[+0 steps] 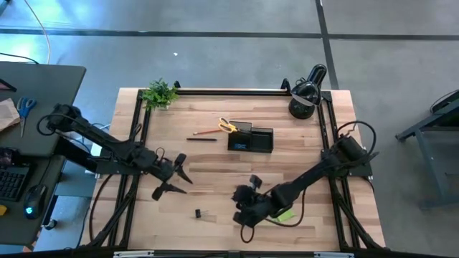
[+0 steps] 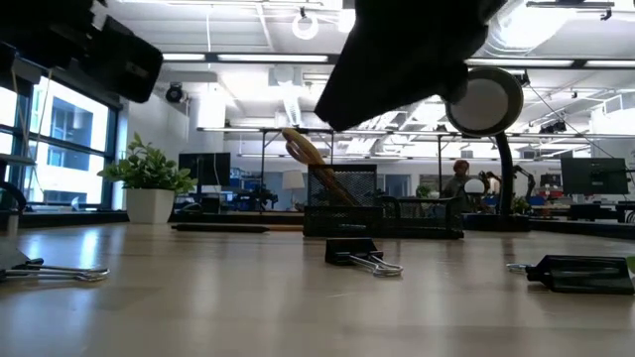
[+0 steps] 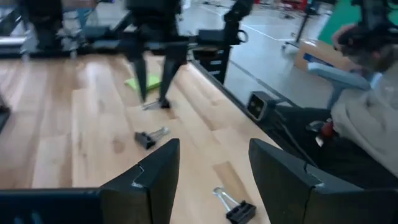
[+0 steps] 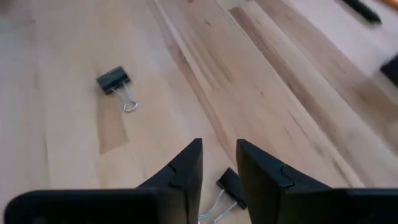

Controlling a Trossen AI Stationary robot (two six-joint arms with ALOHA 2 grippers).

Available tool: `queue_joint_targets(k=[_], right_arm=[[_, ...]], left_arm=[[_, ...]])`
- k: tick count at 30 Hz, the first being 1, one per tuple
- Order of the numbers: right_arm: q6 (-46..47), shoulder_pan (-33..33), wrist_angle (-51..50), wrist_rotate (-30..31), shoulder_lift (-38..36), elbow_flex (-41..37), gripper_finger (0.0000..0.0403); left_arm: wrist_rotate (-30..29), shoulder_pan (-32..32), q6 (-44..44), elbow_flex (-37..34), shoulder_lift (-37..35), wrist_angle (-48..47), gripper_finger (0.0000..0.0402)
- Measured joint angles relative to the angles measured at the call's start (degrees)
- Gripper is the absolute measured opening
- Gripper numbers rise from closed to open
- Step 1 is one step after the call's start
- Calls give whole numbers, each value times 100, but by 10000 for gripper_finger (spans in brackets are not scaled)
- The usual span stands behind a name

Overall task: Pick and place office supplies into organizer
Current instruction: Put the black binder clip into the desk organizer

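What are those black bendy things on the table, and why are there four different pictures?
They are two robot arms, each ending in a two-finger claw called a gripper. One picture looks down from above, one looks level across the wooden table, and two come from small cameras on the arms' wrists. The left gripper is open and holds nothing. The right gripper is open too, hanging just above a little black binder clip; another clip lies nearby. At the back stands the black organizer with the yellow-handled scissors sticking out of it, and a black pen lies beside it. A green sticky-note pad peeks out by the right arm. A plant and a lamp sit in the corners.
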Motion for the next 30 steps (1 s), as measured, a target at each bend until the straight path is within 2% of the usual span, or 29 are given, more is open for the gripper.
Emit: queue_joint_targets(k=[7, 13, 23, 26, 30], right_arm=[[1277, 117, -425, -24, 17, 18, 158], [1857, 107, -513, -100, 99, 18, 203], [2747, 19, -651, -629, 721, 18, 211], [2677, -12, -642, -622, 757, 18, 211], [2617, 6, -645, -314, 761, 43, 211]], left_arm=[[-197, -74, 385, 0, 0, 136, 184], [-196, -73, 900, 0, 0, 176, 184], [-286, -72, 881, 0, 0, 427, 184], [-326, -69, 793, 0, 0, 339, 184], [-335, -74, 601, -1, 0, 61, 184]])
